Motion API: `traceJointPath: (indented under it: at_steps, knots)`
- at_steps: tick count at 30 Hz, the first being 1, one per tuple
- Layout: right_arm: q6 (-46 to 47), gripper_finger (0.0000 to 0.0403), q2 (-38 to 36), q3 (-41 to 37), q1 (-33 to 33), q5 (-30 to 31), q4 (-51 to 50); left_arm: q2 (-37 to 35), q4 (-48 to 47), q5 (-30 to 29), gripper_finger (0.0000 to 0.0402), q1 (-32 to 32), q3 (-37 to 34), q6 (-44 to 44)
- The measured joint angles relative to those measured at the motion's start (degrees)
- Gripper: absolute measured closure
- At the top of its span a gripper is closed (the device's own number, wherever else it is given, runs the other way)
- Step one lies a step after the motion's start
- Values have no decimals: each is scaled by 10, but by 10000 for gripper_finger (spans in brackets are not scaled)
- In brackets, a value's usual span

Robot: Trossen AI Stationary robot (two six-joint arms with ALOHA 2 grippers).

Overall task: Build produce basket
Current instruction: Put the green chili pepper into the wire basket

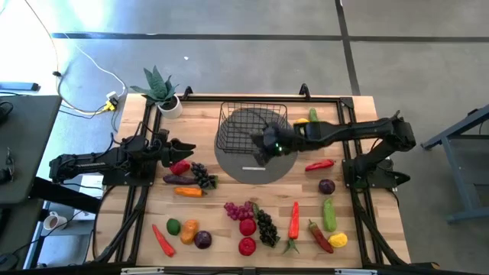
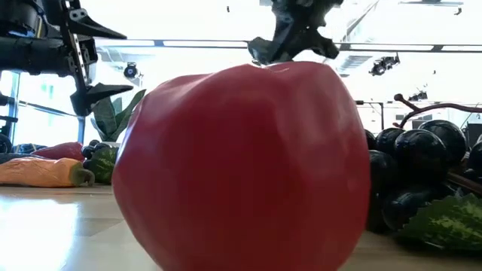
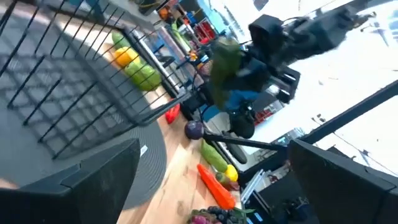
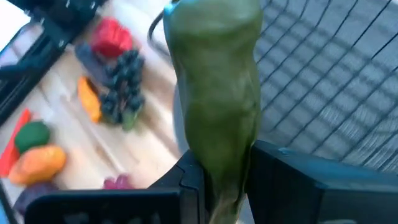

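Near on the table point(image 1: 229, 191), loose produce point(image 1: 247, 227) awaits. The left gripper point(image 1: 183, 147) waits left, jaws wide. Farther, the right gripper point(image 4: 217, 180) clamps a green pepper point(image 4: 214, 93), probably light, stiff plastic, at its narrow end, beside the basket point(image 1: 252, 126). Only the right wrist view shows this grip clearly.

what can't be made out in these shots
- Low view: a red fruit close to the lens hides the basket and most of the table.
- High view: the right claw covers the green vegetable it grips.
- Left wrist view: motion blur smears the right claw and the green vegetable.
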Motion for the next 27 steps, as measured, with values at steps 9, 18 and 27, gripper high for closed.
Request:
traceJointPath:
  at_steps: [9, 18, 27]
  knots:
    - [-88, 352, 0, 0, -79, -2, 8, 12, -90, 0, 4, 0, 71, 99]
    - [-138, 351, 0, 0, -133, -18, 6, 77, -218, 0, 4, 0, 169, 224]
    - [-151, 351, 0, -14, -151, -18, -5, 167, -331, 0, 4, 0, 258, 272]
